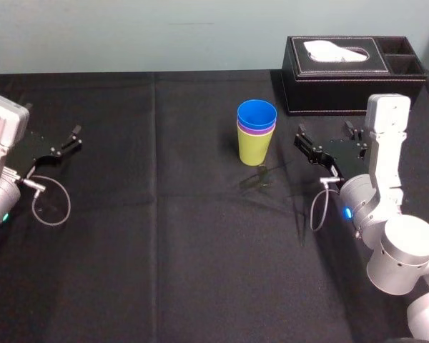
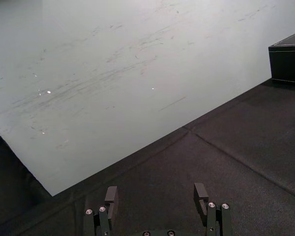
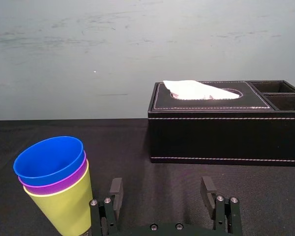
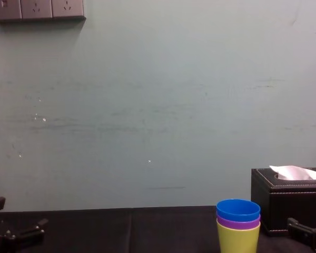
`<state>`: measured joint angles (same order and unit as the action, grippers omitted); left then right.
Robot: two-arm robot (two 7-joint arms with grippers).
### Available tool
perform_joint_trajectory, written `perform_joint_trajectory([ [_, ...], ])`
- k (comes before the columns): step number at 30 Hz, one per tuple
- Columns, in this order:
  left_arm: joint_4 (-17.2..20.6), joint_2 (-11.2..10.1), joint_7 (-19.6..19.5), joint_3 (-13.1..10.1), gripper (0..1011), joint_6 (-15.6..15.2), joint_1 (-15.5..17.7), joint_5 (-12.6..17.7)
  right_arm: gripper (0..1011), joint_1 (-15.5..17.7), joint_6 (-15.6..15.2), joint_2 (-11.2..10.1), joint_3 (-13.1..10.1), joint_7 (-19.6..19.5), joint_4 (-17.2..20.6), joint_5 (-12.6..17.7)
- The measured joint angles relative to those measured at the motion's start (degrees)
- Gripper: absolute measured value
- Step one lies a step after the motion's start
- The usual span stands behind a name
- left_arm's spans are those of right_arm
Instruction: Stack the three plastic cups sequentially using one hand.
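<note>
Cups (image 1: 257, 132) are nested at centre, blue topmost. Right gripper (image 1: 325, 132), released and empty, is placed at their 3 o'clock; straight retreat advised, nothing nudged. Left gripper (image 1: 52, 119) is parked released, 9 o'clock.

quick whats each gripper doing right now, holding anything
left gripper: open, empty, parked at the far left.
right gripper: open, empty, just right of the stacked cups, not touching them.

Head looks down, chest looks across; both and right wrist share the cups (image 1: 257, 134).
</note>
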<state>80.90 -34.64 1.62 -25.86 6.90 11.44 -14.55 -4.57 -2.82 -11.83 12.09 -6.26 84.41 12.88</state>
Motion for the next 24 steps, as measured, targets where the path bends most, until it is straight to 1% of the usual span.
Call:
perform_joint_trajectory([
  [24, 0.0, 0.0, 0.0, 0.0, 1010, 0.0, 0.0, 0.0, 1004, 0.0, 0.0, 0.0, 0.0, 0.0, 0.0, 0.0],
])
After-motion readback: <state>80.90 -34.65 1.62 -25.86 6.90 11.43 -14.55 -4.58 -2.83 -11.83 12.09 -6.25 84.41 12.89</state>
